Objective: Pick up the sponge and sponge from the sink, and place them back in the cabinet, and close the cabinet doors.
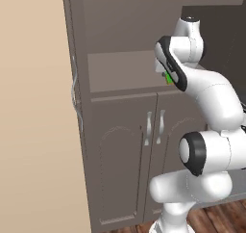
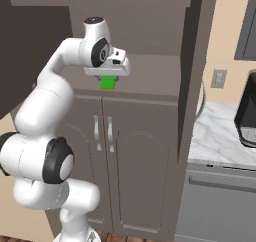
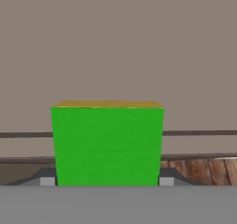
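Observation:
A green-topped sponge point(image 2: 107, 83) with a yellow layer hangs in my gripper point(image 2: 107, 79), which is shut on it just above the front of the cabinet's point(image 2: 145, 151) open shelf point(image 2: 150, 71). The hand view has the sponge point(image 3: 107, 144) between both fingertips point(image 3: 166, 180), facing down at the shelf's board. From the left, the sponge point(image 1: 168, 78) peeks out behind my arm at the shelf point(image 1: 120, 71). The upper cabinet doors point(image 2: 192, 61) stand swung open, the left one point(image 1: 74, 90) edge-on. The sink is out of view.
The lower pair of arched doors point(image 1: 127, 155) is shut, with silver handles point(image 2: 102, 133). A beige wall point(image 1: 33, 131) runs left of the cabinet. To the right lie a marble counter point(image 2: 220, 131), a black appliance point(image 2: 247, 116) and a wall outlet point(image 2: 218, 78).

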Controlling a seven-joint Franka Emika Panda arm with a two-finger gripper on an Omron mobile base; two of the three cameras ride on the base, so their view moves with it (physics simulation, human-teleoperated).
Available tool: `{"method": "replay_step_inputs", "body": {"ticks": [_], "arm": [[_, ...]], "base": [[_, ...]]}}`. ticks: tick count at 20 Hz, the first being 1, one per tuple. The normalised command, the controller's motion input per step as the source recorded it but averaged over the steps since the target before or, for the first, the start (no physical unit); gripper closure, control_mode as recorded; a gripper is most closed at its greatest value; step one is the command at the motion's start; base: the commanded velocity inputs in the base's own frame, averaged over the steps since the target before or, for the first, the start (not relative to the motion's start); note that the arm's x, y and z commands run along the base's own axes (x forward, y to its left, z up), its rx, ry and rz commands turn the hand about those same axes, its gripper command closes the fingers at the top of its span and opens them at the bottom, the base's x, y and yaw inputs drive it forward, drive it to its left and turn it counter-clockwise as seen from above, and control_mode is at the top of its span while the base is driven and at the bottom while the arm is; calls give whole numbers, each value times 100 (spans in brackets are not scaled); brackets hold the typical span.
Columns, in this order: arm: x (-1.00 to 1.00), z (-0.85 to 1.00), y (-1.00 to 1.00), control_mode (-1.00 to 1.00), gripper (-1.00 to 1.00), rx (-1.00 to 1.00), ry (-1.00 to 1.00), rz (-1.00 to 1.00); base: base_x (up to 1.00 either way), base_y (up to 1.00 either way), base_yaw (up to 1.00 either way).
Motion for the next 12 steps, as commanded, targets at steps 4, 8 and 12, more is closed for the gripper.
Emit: {"method": "replay_step_inputs", "body": {"ticks": [4,8,12], "arm": [[50,0,0,-100,100,0,0,0],[49,0,0,-100,100,0,0,0],[47,-2,0,-100,100,0,0,0]], "base": [[0,0,0],[0,0,0],[0,0,0]]}}
